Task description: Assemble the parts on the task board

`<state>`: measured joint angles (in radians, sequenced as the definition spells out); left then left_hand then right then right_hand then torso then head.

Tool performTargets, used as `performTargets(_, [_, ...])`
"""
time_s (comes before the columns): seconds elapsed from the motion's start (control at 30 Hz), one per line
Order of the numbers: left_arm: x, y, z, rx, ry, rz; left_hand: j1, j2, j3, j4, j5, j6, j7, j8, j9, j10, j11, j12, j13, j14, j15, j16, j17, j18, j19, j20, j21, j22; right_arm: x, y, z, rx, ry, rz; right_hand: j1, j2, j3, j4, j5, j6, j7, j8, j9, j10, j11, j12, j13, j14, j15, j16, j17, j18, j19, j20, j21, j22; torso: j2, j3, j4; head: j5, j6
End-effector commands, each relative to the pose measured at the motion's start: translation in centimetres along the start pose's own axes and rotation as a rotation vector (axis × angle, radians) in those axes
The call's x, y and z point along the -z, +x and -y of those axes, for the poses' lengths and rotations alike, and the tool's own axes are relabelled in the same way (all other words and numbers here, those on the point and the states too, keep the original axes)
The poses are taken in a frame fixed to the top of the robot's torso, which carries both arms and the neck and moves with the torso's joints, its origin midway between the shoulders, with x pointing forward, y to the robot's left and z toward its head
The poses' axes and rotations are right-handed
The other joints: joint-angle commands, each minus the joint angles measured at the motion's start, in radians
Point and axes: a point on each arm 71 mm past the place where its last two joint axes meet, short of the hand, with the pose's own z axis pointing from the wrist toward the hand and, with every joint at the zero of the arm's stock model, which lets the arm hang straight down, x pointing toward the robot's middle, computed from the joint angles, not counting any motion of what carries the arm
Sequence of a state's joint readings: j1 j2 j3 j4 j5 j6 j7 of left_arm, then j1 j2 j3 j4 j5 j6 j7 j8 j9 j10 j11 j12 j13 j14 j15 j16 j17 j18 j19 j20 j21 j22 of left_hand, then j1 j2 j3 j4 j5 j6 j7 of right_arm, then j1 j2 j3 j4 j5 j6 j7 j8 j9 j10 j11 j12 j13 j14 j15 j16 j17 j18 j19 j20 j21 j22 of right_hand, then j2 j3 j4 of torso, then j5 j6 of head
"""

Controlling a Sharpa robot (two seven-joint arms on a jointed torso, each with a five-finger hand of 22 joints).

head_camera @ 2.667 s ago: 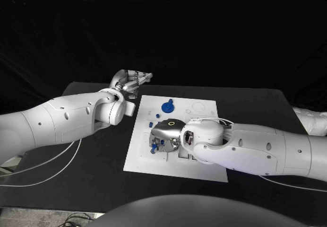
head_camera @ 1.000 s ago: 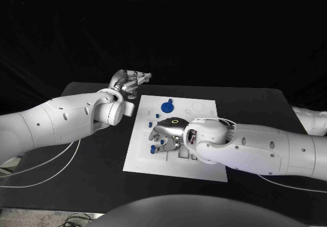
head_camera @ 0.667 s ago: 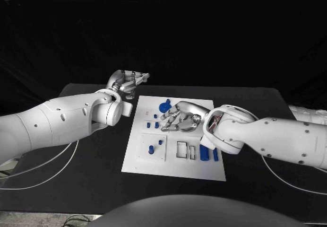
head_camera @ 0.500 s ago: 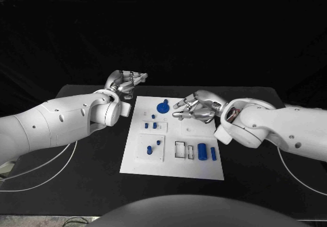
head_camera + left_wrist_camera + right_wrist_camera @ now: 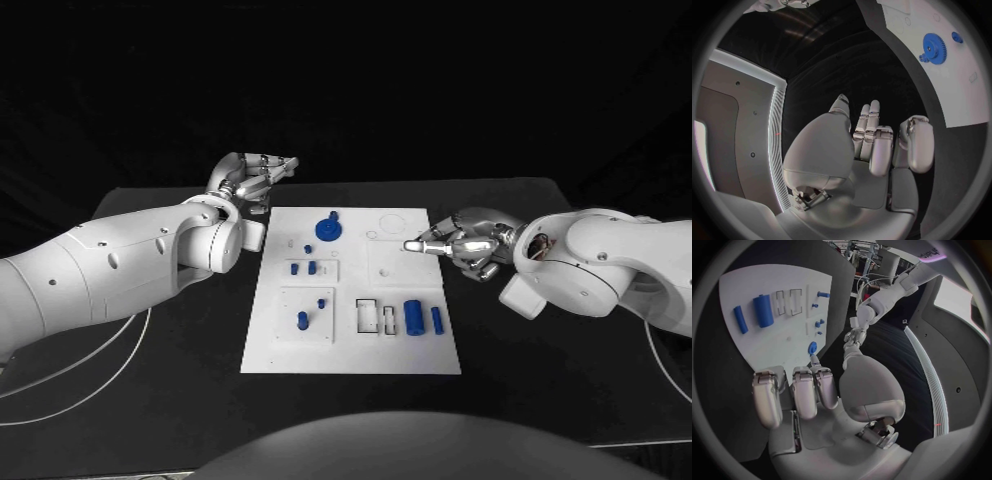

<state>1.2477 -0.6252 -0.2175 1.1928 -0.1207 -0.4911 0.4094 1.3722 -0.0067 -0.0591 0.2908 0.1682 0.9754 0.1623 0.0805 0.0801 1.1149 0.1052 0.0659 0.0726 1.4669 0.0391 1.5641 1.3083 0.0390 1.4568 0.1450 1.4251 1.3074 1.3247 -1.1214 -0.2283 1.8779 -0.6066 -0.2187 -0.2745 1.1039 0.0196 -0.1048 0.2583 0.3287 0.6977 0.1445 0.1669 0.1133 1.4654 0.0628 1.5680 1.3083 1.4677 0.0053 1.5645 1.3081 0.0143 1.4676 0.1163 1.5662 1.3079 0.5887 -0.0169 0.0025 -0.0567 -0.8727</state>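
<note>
The black table carries the flat white rectangular task board in its middle, lying square before the robot. It looks like a stiff, thin plate that would slide if pushed from the side, so any pressing should go straight down.

The left hand, silver and many-fingered, hovers off the board's far left corner; its fingers are half curled and a little apart, with nothing in them. The right hand hangs just beside the board's right edge, above the table, its fingers loosely bent together and empty too.

On the board, the biggest part is a round blue toothed gear near the far edge, with a small blue gear beside it. It looks like hard, light plastic; the teeth give some grip, so a pinch across the rim should hold it.

Next is a blue cylinder lying near the right side, with a thinner blue rod just beside it. Both look smooth and likely to roll, so they are best taken across the middle.

The small blue pegs further left are tiny and light, and would need a fine fingertip pinch from above.
</note>
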Motion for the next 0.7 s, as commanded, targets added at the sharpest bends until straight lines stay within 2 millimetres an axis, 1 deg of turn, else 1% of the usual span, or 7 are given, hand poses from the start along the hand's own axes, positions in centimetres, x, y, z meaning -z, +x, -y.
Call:
performTargets(0.03, [0.0, 0.3, 0.1, 0.005, 0.012, -0.019, 0.003, 0.006, -0.005, 0.0, 0.004, -0.006, 0.0, -0.004, 0.002, -0.006, 0.002, 0.0, 0.0, 0.097, 0.003, 0.0, 0.25, -0.003, 0.001, 0.002, -0.004, 0.216, 0.4, 0.3, 1.3, 0.064, 0.145, -0.055, -0.009, 0.002, -0.011, -0.002, 0.009, 0.03, 0.022, 0.036, 0.02, 0.105, 0.023, 0.003, 0.262, 0.103, 0.026, 0.006, 0.263, -0.014, 0.103, 0.017, 0.005, 0.263, 0.0, -0.0009, 0.0012, -0.015, 0.0])
performTargets(0.1, [0.0, 0.3, 0.1, 0.005, 0.012, -0.018, 0.003, 0.006, -0.005, 0.0, 0.004, -0.006, 0.0, -0.004, 0.002, -0.006, 0.002, 0.0, 0.0, 0.097, 0.003, 0.0, 0.25, -0.003, 0.001, 0.002, -0.004, 0.216, 0.6, 0.3, 1.8, 0.074, 0.181, -0.054, -0.008, 0.006, -0.013, -0.003, 0.015, 0.065, 0.032, 0.069, 0.04, 0.105, 0.044, 0.003, 0.262, 0.103, 0.042, 0.006, 0.263, -0.014, 0.103, 0.029, 0.005, 0.263, 0.0, -0.0015, 0.0015, -0.023, 0.0])
performTargets(0.17, [0.0, 0.2, 0.1, 0.004, 0.011, -0.017, 0.003, 0.006, -0.005, 0.0, 0.004, -0.006, 0.0, -0.004, 0.002, -0.006, 0.002, 0.0, 0.0, 0.097, 0.003, 0.0, 0.25, -0.003, 0.001, 0.002, -0.004, 0.216, 0.6, 0.2, 2.2, 0.078, 0.209, -0.052, -0.01, 0.009, -0.014, -0.005, 0.018, 0.094, 0.043, 0.096, 0.056, 0.105, 0.055, 0.003, 0.262, 0.103, 0.052, 0.006, 0.263, -0.014, 0.103, 0.04, 0.005, 0.263, 0.0, -0.0014, 0.0005, -0.027, 0.0])
performTargets(0.3, [0.0, 0.1, 0.1, 0.003, 0.011, -0.015, 0.003, 0.006, -0.005, 0.0, 0.004, -0.006, 0.0, -0.004, 0.002, -0.006, 0.002, 0.0, 0.0, 0.097, 0.003, 0.0, 0.25, -0.003, 0.001, 0.002, -0.004, 0.216, 0.7, 0.4, 3.0, 0.083, 0.262, -0.058, -0.013, 0.014, -0.011, -0.013, 0.026, 0.139, 0.038, 0.128, 0.085, 0.105, 0.055, 0.003, 0.262, 0.103, 0.051, 0.006, 0.263, -0.014, 0.103, 0.05, 0.005, 0.263, 0.0, -0.0001, -0.0002, -0.03, 0.0])
performTargets(0.4, [0.0, 0.1, 0.1, 0.004, 0.011, -0.015, 0.003, 0.006, -0.005, 0.0, 0.004, -0.006, 0.0, -0.004, 0.002, -0.006, 0.002, 0.0, 0.0, 0.097, 0.003, 0.0, 0.25, -0.003, 0.001, 0.002, -0.004, 0.216, 0.7, 0.7, 3.3, 0.088, 0.291, -0.071, -0.013, 0.017, -0.005, -0.018, 0.017, 0.15, 0.037, 0.129, 0.092, 0.105, 0.054, 0.003, 0.262, 0.103, 0.044, 0.006, 0.263, -0.014, 0.103, 0.045, 0.005, 0.263, 0.0, -0.0002, 0.0013, -0.032, 0.0])
performTargets(0.53, [0.0, 0.1, 0.1, 0.004, 0.01, -0.015, 0.003, 0.006, -0.005, 0.0, 0.004, -0.006, 0.0, -0.004, 0.002, -0.006, 0.002, 0.0, 0.0, 0.097, 0.003, 0.0, 0.25, -0.003, 0.001, 0.002, -0.004, 0.216, 0.5, 1.2, 3.6, 0.092, 0.32, -0.091, -0.008, 0.02, 0.004, -0.029, 0.006, 0.152, 0.038, 0.118, 0.095, 0.105, 0.054, 0.003, 0.262, 0.103, 0.035, 0.006, 0.263, -0.014, 0.103, 0.037, 0.005, 0.263, 0.0, 0.0, 0.0005, -0.034, 0.0])
performTargets(0.7, [0.0, 0.0, 0.0, 0.004, 0.01, -0.015, 0.003, 0.006, -0.005, 0.0, 0.004, -0.006, 0.0, -0.004, 0.002, -0.006, 0.002, 0.0, 0.0, 0.097, 0.003, 0.0, 0.25, -0.003, 0.001, 0.002, -0.004, 0.216, 0.1, 1.7, 3.8, 0.1, 0.355, -0.113, -0.003, 0.019, 0.012, -0.04, -0.005, 0.149, 0.039, 0.106, 0.095, 0.105, 0.053, 0.003, 0.262, 0.103, 0.033, 0.006, 0.263, -0.014, 0.103, 0.033, 0.005, 0.263, 0.0, 0.0001, -0.0003, -0.033, 0.0])
